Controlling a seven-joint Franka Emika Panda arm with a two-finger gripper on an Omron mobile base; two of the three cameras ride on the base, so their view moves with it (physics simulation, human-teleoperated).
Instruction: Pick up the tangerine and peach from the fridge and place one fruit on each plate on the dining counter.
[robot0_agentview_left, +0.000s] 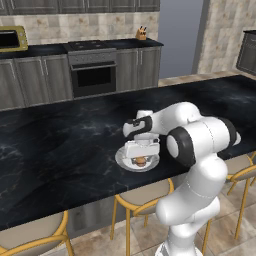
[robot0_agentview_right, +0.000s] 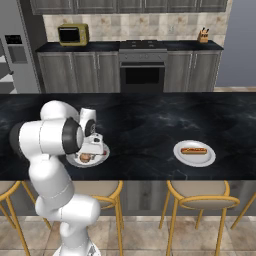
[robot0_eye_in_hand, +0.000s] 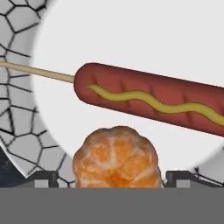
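We hold the claw (robot0_eye_in_hand: 114, 181) spread wide just above the near plate (robot0_agentview_left: 123, 161), gripping nothing; the tangerine (robot0_eye_in_hand: 115, 156) rests there beside the sausage (robot0_eye_in_hand: 148, 99), apparently delivered.

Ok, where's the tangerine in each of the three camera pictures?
Left base view: tangerine on the plate, centre, beneath the hand.
Right base view: tangerine on the left plate, beside the arm.
Hand view: tangerine at bottom centre, between the open pincer tips.
Shared landmark: the sausage on that plate.
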